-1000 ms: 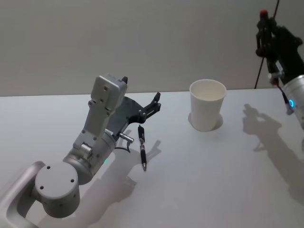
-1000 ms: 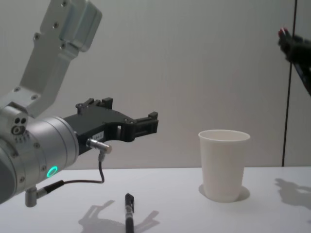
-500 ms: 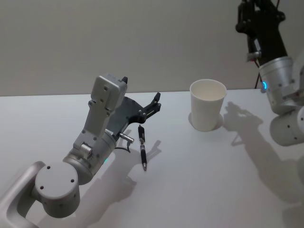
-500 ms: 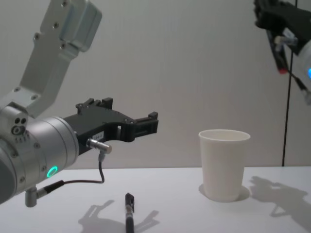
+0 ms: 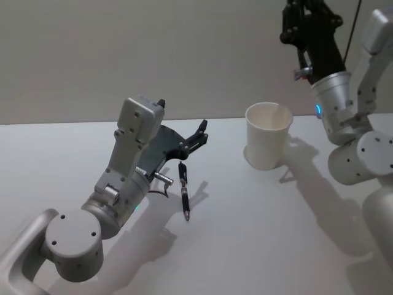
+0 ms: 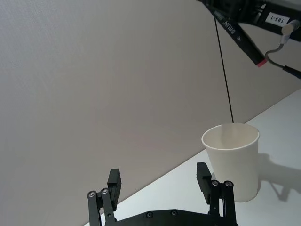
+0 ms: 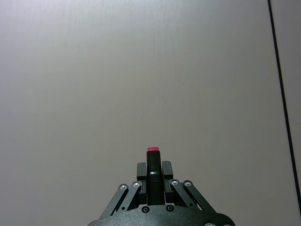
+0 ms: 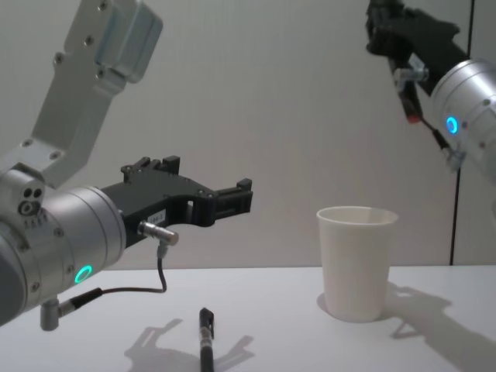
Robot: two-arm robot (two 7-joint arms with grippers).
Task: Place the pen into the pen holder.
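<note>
Two pens are in play. The right gripper (image 7: 153, 172), fingers clamped on a red-tipped pen (image 6: 235, 33), hangs high above the pen holder (image 5: 268, 144), slightly to its right. The pen's long axis slants steeply, red end down. Left of the holder, the left gripper (image 6: 159, 175) hovers wide open over a loose pen (image 5: 184, 190) lying flat.
</note>
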